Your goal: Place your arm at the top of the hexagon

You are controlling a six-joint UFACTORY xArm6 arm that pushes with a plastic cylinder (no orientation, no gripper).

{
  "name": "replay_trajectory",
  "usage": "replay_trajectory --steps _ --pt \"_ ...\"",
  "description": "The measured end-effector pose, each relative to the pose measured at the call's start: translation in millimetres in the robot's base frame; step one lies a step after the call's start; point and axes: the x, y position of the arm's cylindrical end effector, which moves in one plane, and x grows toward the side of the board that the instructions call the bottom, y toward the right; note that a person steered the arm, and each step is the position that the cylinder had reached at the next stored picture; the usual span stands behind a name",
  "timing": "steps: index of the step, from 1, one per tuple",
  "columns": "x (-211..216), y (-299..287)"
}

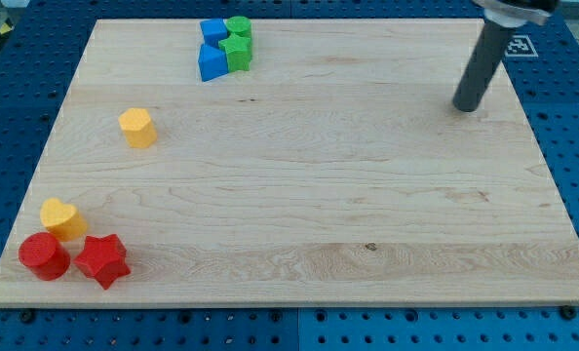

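Yellow hexagon block stands on the wooden tabletop in the view's left part, somewhat above mid-height, apart from every other block. My tip rests on the tabletop at the view's upper right, well apart from the hexagon and from all other blocks; the dark rod rises from it toward the view's top edge. No pincer is fitted to the arm, so no spread or pressed-together state applies. At the view's top centre, four blocks sit touching in a cluster: a blue block beside a green cylinder, and below them a second blue block beside a green star-like block. At the view's lower left, a yellow heart block sits just above a red cylinder and a red star block. A black-and-white printed marker shows behind the rod; its pattern cannot be read. No legible writing or brand is visible.
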Motion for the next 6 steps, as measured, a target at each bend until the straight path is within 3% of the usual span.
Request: replay_trajectory --steps 4,6 --pt "23 -205" --pt "10 -323"
